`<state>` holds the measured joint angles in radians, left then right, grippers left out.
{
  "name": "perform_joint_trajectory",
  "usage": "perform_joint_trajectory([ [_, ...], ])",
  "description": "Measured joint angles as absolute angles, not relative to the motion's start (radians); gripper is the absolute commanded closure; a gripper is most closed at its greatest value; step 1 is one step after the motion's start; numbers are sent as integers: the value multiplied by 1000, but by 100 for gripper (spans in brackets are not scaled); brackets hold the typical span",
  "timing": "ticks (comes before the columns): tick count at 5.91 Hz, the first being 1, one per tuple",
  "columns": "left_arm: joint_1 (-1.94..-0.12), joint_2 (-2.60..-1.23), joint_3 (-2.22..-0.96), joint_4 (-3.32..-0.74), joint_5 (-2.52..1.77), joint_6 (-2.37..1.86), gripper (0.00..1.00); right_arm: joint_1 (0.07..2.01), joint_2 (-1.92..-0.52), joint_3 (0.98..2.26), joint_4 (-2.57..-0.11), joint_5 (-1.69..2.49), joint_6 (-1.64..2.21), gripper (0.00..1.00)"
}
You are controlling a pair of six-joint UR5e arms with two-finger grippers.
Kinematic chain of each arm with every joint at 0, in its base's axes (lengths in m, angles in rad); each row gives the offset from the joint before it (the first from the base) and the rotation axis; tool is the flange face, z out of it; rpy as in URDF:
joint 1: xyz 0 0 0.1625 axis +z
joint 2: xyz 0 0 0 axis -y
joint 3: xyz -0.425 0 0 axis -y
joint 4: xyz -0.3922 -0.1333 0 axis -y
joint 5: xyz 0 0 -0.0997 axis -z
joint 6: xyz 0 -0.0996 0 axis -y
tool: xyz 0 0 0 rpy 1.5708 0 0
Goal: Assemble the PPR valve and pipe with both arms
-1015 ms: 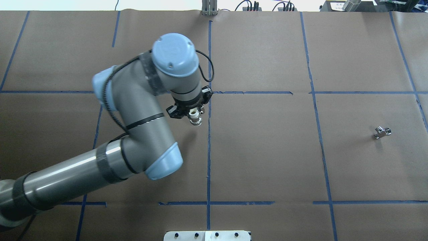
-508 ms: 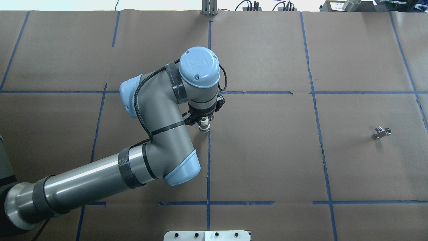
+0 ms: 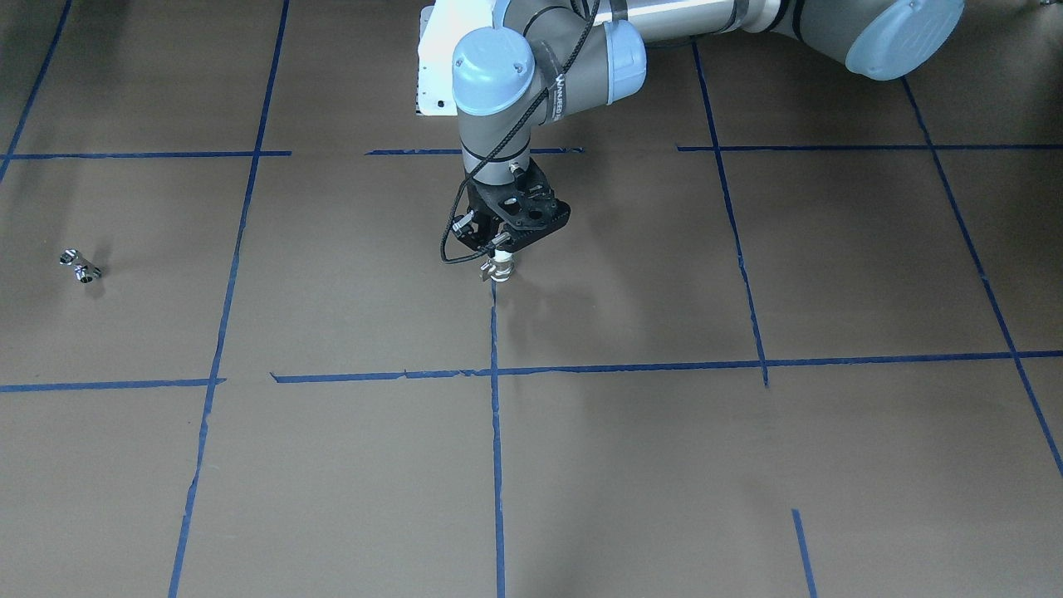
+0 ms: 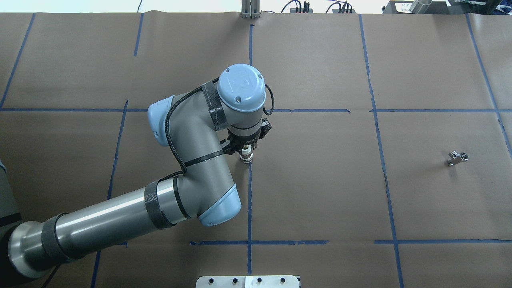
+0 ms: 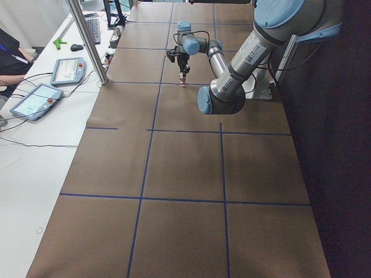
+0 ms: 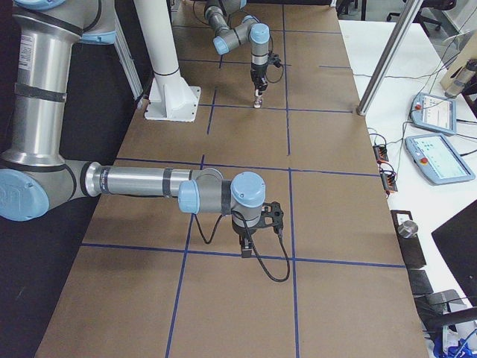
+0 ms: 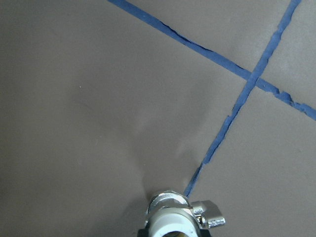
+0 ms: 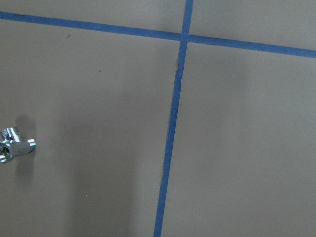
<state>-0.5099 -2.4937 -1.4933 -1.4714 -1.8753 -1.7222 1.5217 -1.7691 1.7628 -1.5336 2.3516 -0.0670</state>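
Brown paper over the table (image 4: 320, 192), gridded with blue tape lines (image 4: 249, 200). Coming in from the left edge of the overhead view, left arm (image 4: 100, 228), wrist bent down. Left hand (image 4: 245, 153) pointing straight at the table and clenched on a valve (image 4: 247, 157), with a white body, chrome collar and a small wing handle at one side in the left wrist view. Valve upright under the hand, lower end right over a tape line and close to the paper; touching or not, cannot tell. Well apart from that hand, far to its right in the overhead view, a small chrome metal fitting (image 4: 457, 157) lying alone on the paper. Right arm (image 6: 141, 181) in the view from the table's right end, with right hand (image 6: 245, 247) hanging low above a tape line; released or clenched, cannot tell. Same fitting at the left edge of the right wrist view, off to that hand's side.
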Motion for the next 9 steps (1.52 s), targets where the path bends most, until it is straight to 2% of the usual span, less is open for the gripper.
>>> perform_joint_trajectory([
  [2,-509,-2481,-1495,-1491,-1875,-1706,0,1522,-1769,1757,-1533,2352,-67,0],
  [4,-511,-2474,-1517,-1492,-1871,-1691,0,1521,-1769,1755,-1532,2353,-66,0],
  [6,-527,-2409,-1646,-1447,-1880,-1570,0,1520,-1769,1755,-1532,2353,-66,0],
  [9,-647,-2055,-1957,-1429,-1948,-1078,0,1484,-1760,1760,-1509,2389,-69,0],
])
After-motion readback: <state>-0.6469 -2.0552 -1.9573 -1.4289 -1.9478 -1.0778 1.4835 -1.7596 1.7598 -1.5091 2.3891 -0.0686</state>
